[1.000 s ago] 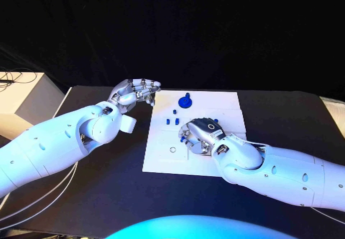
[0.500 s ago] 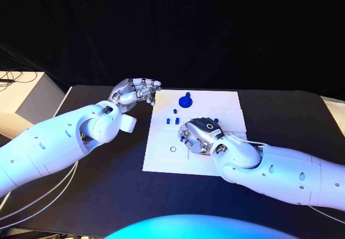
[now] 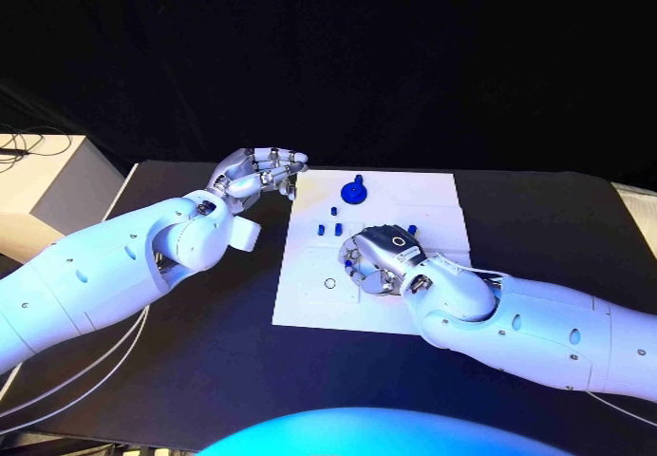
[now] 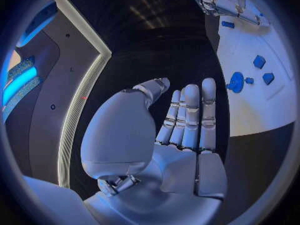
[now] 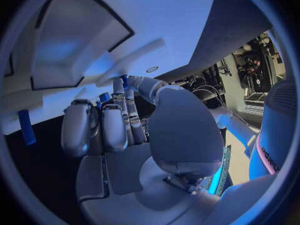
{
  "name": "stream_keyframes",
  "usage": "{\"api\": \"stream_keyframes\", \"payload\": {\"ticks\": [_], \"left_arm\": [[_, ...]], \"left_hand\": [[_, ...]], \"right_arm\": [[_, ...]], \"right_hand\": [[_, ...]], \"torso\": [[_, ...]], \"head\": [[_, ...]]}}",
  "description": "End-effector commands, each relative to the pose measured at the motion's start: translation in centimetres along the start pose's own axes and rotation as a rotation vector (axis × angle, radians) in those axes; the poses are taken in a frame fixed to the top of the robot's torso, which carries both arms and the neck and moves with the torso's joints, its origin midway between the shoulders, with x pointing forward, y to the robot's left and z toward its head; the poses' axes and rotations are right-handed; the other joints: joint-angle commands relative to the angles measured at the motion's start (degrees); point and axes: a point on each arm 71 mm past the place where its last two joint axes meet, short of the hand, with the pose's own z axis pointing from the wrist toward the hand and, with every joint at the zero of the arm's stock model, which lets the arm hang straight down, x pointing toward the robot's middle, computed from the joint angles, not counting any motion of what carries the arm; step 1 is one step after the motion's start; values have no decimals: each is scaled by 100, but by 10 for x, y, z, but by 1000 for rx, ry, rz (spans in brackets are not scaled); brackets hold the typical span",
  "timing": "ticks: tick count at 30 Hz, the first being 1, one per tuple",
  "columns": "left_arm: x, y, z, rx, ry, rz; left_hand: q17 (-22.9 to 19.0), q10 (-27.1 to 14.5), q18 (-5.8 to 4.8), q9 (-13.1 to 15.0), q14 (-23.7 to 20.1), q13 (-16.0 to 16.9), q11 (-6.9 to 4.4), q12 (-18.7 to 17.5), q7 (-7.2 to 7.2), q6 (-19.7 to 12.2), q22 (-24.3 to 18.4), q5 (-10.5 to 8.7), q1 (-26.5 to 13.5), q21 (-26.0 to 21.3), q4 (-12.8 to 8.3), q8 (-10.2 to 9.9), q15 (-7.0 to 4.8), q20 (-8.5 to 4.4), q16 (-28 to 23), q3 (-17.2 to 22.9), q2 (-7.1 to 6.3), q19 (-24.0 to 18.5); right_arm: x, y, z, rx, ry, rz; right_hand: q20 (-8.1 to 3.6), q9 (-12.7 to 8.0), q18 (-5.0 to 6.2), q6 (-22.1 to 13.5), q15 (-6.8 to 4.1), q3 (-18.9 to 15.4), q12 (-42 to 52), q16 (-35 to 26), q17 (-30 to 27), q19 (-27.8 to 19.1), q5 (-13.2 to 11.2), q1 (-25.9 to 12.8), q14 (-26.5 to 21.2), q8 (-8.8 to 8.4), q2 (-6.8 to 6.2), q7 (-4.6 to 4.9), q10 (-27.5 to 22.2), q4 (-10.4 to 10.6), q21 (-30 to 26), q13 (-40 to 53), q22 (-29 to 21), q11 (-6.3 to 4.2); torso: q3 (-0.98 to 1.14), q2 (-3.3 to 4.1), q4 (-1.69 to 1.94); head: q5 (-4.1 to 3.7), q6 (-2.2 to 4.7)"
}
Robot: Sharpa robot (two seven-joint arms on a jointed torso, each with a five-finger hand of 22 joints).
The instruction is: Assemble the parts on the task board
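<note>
Over the last second almost nothing has moved: the right hand (image 3: 381, 258) still hovers over the middle of the task board (image 3: 424, 199), fingers curled on a small blue part (image 5: 104, 98). The left hand (image 3: 260, 173) hovers empty, fingers loosely apart, off the board's far-left edge on the bench (image 3: 548, 218). The part's axis cannot be told.

The desk (image 3: 205, 361) is black, with a matte top. The white task board (image 3: 309, 304) lies flat on it near the middle, closer to the far edge than the near one, its sides roughly square to the desk's edges. Bare black desk surface borders the board on the left, right and near sides.
</note>
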Motion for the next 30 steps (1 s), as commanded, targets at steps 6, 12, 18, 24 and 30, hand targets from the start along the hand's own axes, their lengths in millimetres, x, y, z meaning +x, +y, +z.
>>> {"api": "stream_keyframes", "payload": {"ticks": [6, 12, 18, 24, 30], "left_arm": [[1, 0, 0, 3, 6, 1], [1, 0, 0, 0, 8, 0], [2, 1, 0, -2, 16, -3], [2, 1, 0, -4, 18, -4], [2, 2, 0, -6, 20, -6]], "left_hand": [[-2, -7, 82, -5, 7, -6, 46, -21, -13, -35, -10, 13, 49, -22, -22, -26, 19, 14, 32, -22, -14, 41], [-2, -9, 83, -7, 9, -7, 47, -23, -12, -39, -10, 12, 53, -22, -23, -27, 19, 14, 34, -22, -14, 43], [-3, -26, 84, -13, 12, -11, 50, -32, -11, -54, -10, 13, 63, -21, -29, -34, 20, 14, 37, -23, -13, 49], [-5, -43, 84, -18, 15, -16, 52, -40, -9, -69, -10, 15, 84, -19, -37, -39, 21, 14, 40, -14, 2, 57], [-5, -48, 84, -20, 16, -17, 53, -41, -8, -73, -10, 16, 90, -18, -40, -40, 21, 14, 40, -11, 7, 59]], "right_arm": [[3, 1, -3, -18, -4, 20], [1, -1, -4, -6, -30, 30], [0, -2, -5, 4, -51, 42], [-2, -2, -6, 7, -71, 57], [-4, -3, -8, 12, -85, 74]], "right_hand": [[79, -112, 65, -234, 102, -197, -7, -102, -184, -144, -25, -82, 93, -181, -227, 74, -282, 47, -347, -15, -320, 62], [147, -222, 176, -442, 158, -667, 53, -293, -536, -366, -105, 18, -18, -394, -213, 134, -701, 77, -905, -9, -824, 133], [173, -275, 223, -478, 181, -918, 114, -398, -744, -456, -86, 133, -93, -477, -170, 160, -826, 142, -1165, -4, -1050, 160], [177, -302, 242, -500, 182, -1006, 142, -439, -830, -491, -57, 202, -128, -519, -145, 147, -891, 179, -1275, -5, -1142, 158], [174, -316, 251, -506, 176, -1038, 168, -459, -877, -504, -24, 251, -145, -539, -123, 129, -913, 201, -1328, -3, -1185, 148]], "torso": [[1, -6, -3], [6, -2, -1], [9, 2, -1], [8, 1, 0], [7, -1, 6]], "head": [[-7, 25], [-9, 34], [-17, 40], [-29, 48], [-48, 59]]}}
